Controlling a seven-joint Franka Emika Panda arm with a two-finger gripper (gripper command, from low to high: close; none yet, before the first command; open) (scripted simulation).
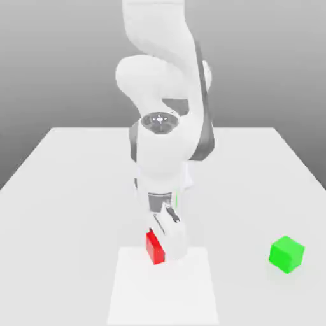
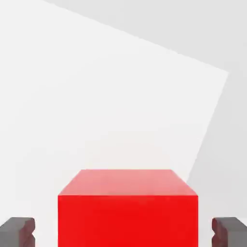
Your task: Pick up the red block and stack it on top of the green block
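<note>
The pincer (image 2: 123, 234) is spread apart around the red block (image 2: 128, 222), which is not yet clamped. The grasp is in hand; closing is called for next. The green block (image 1: 286, 254) is seen on the tabletop (image 1: 242, 210), toward the exterior view's right.

We see the red block (image 1: 154, 248) at the far edge of the white square (image 1: 163, 290), with the white robot arm (image 1: 160, 153) reaching down there. We find the green block (image 1: 286, 254) well apart from the square, toward the exterior view's right.
</note>
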